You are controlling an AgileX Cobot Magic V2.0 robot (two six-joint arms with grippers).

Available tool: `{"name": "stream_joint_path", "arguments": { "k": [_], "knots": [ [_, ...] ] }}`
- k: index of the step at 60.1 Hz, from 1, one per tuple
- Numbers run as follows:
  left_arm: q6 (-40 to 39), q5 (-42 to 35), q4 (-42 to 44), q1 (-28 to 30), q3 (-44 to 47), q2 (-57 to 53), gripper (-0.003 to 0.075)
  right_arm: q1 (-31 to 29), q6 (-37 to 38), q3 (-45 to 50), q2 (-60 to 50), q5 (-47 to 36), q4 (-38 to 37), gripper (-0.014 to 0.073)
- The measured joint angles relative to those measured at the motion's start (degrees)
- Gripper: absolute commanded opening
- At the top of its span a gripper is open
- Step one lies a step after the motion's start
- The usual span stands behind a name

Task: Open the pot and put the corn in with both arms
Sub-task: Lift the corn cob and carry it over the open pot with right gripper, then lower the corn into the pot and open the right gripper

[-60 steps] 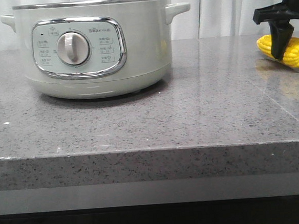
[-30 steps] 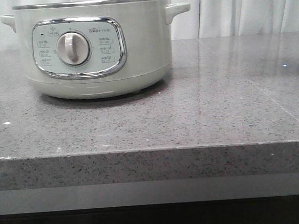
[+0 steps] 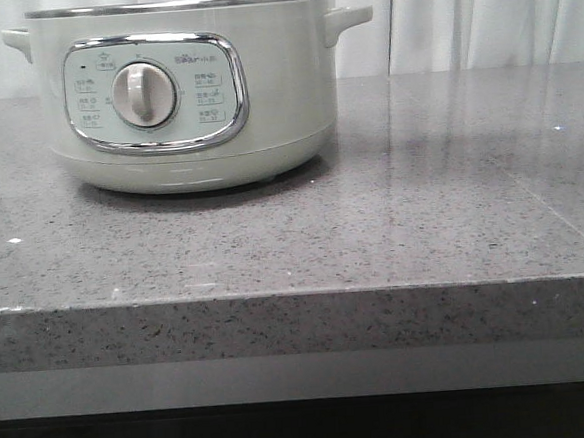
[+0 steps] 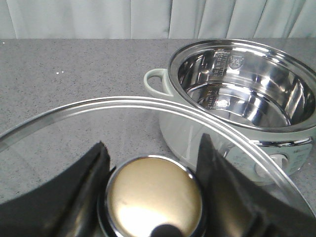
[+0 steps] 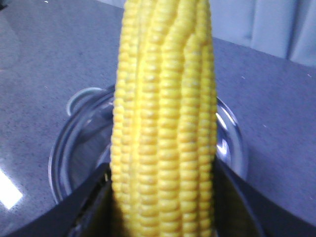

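On the far left of the worktop point(image 3: 373, 223) stands the pot point(image 3: 178, 97), its lid off and its steel liner bare in the left wrist view. Control panel point(image 3: 153, 91) faces the near edge, chrome-framed, with a round dial point(image 3: 144, 94) at centre. A small printed logo sits along the panel's top; the letters are too small to read with certainty. Small boxed labels flank the dial on both sides, also illegible. Stamped marks on the liner's inner wall point(image 4: 232, 61) cannot be read either.

My left gripper point(image 4: 153, 163) is clenched on the brass-coloured knob point(image 4: 154, 197) of the glass lid point(image 4: 123, 106), a finger on either side of it. The lid's rim arcs across the view in front of the pot, covering none of the opening.

My right gripper point(image 5: 163, 182) is grasping the corn point(image 5: 165, 113), the ear standing between the two fingers and pointing away from the wrist. Behind the corn lies the pot's open mouth point(image 5: 74, 143), one side handle point(image 5: 81, 98) showing beside it. The corn is lifted off the worktop.

Neither gripper appears in the front view. Speckled grey worktop runs bare to the right of the pot and forward to the near edge. White curtain point(image 3: 458, 17) hangs along the far side.
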Motion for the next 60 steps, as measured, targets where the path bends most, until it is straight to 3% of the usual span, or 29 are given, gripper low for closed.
{"name": "stream_joint_path", "arguments": {
  "k": [19,49,54,60],
  "knots": [
    [0.0,-0.5,0.0,0.0,0.0,0.0,0.0263,7.1,-1.4,-5.7,10.7,-5.2,0.5,0.0297],
    [0.0,-0.5,0.0,0.0,0.0,0.0,0.0263,7.3,-1.4,-11.5,22.9,3.9,-7.1,0.0302],
    [0.0,-0.5,0.0,0.0,0.0,0.0,0.0263,7.3,-1.4,-11.5,23.0,4.0,-7.4,0.0327],
    [0.0,-0.5,0.0,0.0,0.0,0.0,0.0263,7.3,-1.4,-11.9,23.0,4.2,-7.4,0.0418]
  ]
}}
